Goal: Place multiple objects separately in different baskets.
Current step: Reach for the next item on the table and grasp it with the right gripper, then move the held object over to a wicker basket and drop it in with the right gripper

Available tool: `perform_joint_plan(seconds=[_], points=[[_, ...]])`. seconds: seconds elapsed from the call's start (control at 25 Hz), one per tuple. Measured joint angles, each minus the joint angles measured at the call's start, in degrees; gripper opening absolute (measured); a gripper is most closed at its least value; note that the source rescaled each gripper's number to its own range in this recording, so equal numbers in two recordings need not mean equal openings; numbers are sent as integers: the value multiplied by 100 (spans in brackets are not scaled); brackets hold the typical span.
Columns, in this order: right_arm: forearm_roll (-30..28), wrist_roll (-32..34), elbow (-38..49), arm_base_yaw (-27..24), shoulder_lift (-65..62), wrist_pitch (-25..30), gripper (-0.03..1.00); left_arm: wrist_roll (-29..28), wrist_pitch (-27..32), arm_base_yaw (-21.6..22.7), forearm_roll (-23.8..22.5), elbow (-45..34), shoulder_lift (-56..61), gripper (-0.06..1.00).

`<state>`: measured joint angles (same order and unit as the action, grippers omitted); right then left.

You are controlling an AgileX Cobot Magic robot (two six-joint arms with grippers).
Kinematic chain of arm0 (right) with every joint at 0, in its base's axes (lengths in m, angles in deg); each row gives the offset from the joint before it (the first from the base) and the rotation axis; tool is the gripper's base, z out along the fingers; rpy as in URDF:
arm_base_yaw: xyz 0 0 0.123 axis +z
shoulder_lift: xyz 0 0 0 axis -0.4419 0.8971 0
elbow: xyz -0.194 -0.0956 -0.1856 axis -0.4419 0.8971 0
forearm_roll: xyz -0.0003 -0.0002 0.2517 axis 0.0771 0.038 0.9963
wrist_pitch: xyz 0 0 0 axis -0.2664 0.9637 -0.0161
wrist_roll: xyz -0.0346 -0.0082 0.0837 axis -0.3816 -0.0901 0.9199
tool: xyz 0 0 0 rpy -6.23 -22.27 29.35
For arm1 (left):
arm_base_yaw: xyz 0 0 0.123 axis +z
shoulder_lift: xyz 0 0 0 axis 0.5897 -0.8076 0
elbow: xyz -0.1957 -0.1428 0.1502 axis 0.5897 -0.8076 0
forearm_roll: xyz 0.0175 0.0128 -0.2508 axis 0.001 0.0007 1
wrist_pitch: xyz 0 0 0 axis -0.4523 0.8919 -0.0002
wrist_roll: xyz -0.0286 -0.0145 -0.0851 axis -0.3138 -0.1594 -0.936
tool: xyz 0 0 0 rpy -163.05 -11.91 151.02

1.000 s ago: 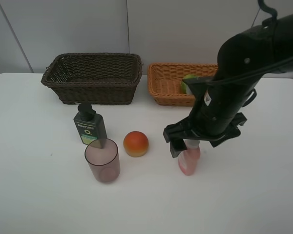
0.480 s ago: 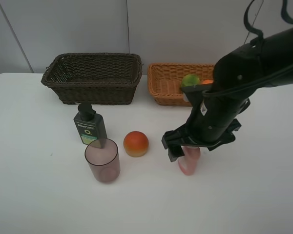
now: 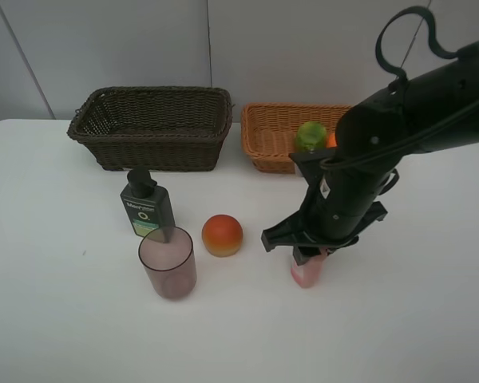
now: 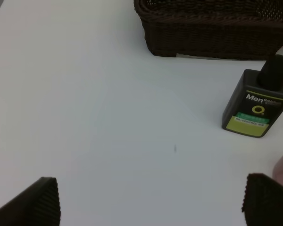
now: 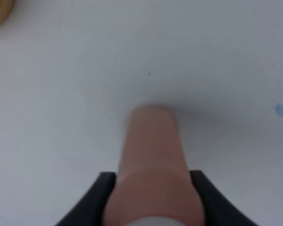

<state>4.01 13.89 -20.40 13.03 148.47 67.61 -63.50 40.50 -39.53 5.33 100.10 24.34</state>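
Note:
The pink bottle (image 3: pixel 306 271) stands upright on the table, and my right gripper (image 3: pixel 311 251) is shut on its upper part. In the right wrist view the black fingers (image 5: pixel 104 188) press both sides of the pink bottle (image 5: pixel 151 141). My left gripper (image 4: pixel 151 202) is open above bare table and does not show in the high view. The dark green pump bottle (image 3: pixel 146 209) (image 4: pixel 257 110), the mauve cup (image 3: pixel 168 263) and the red-orange fruit (image 3: pixel 222 234) stand in front of the dark brown basket (image 3: pixel 152 152). The light basket (image 3: pixel 263 152) holds the green fruit (image 3: pixel 310 136) and the tangerine (image 3: pixel 330 140).
The dark basket (image 4: pixel 212 33) shows nothing inside from this angle. The right arm hides part of the light basket. A white wall rises just behind both baskets. The table (image 3: pixel 56 303) is white.
The right arm has come down over the pink bottle, and its jaws have gone from open to shut on it. The left gripper has stayed open.

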Motion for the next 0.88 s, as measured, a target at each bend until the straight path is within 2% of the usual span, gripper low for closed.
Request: perform_joint_plan(seconds=[0.48,0.64,0.88], points=[[0,0,-27,0,0,-18,2,0,0,0,0,0,0,100],[0,-255,-466,0,-7,589,2,0,0,0,0,0,0,100],[27,-924,-1912,0,42,1584,2,0,0,0,0,0,0,100]])
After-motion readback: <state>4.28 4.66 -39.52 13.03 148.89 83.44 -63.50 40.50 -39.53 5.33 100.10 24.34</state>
